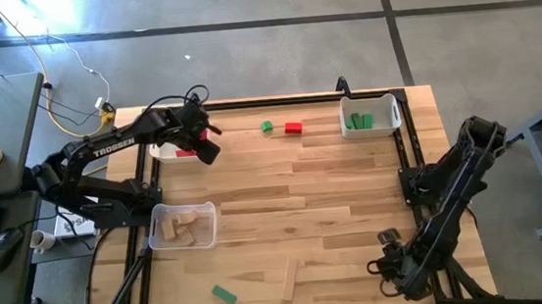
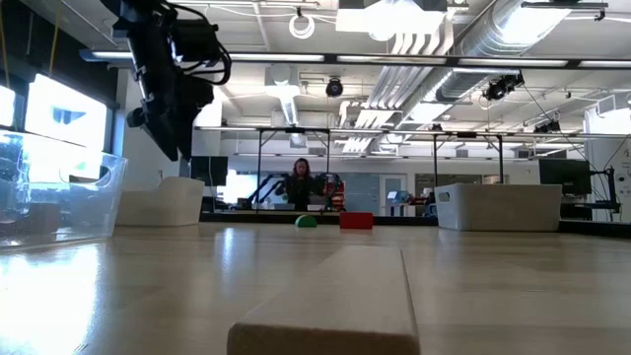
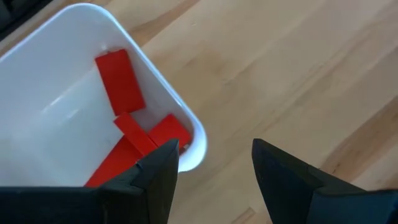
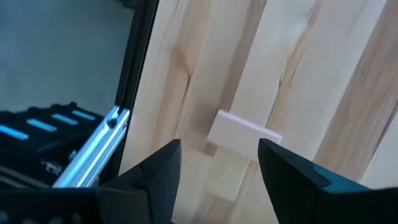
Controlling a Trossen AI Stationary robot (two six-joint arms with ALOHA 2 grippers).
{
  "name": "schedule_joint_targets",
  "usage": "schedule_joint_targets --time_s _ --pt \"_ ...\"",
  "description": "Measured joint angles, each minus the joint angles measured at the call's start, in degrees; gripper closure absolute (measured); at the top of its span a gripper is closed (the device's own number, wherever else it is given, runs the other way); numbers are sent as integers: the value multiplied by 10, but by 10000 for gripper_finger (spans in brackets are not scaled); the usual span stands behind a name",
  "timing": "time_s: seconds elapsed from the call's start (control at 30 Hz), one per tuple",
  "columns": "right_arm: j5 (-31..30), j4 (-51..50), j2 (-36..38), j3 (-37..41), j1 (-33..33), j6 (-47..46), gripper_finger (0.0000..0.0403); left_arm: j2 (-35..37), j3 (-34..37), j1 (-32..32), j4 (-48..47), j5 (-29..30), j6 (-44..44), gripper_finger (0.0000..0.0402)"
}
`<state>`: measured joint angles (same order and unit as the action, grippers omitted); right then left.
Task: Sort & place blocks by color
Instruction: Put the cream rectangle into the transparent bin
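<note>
Light is even and bright from overhead. In the high view the table (image 1: 285, 200) shows soft, short shadows under the arms and no hard glare. The low view looks toward bright ceiling fixtures and glowing windows at left, so the left arm (image 2: 168, 79) reads as a dark silhouette; the near plain block (image 2: 330, 306) is blurred, and the tabletop carries a pale sheen. The left wrist view is sharp, the white bin (image 3: 81, 118) evenly lit. The right wrist view is soft, its plain block (image 4: 242, 134) hazy.
</note>
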<state>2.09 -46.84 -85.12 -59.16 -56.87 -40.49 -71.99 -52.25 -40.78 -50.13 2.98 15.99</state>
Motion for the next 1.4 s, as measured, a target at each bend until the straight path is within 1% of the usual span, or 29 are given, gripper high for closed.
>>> schedule_joint_targets --time_s 0.2,0.47,0.6,0.8,1.03,1.17,1.3,1.4 --pt "0 -14 0 0 -24 1 203 0 0 29 -4 0 34 213" --pt "-6 -18 0 0 -33 51 203 0 0 85 -31 0 49 213" --pt "-7 -18 0 0 -33 114 203 0 0 109 -31 0 71 213" --pt "-33 -18 0 0 -33 199 203 0 0 147 -30 -5 107 213" --pt "-43 -18 -1 0 -32 317 203 0 0 194 -27 -49 127 213" --pt "-54 -11 -13 0 -31 354 203 0 0 221 -28 -84 148 213" --pt "-51 -10 -30 0 -31 414 203 0 0 256 -27 -109 207 213" --pt "-51 -12 -40 0 -31 454 203 0 0 292 -23 -112 254 213"
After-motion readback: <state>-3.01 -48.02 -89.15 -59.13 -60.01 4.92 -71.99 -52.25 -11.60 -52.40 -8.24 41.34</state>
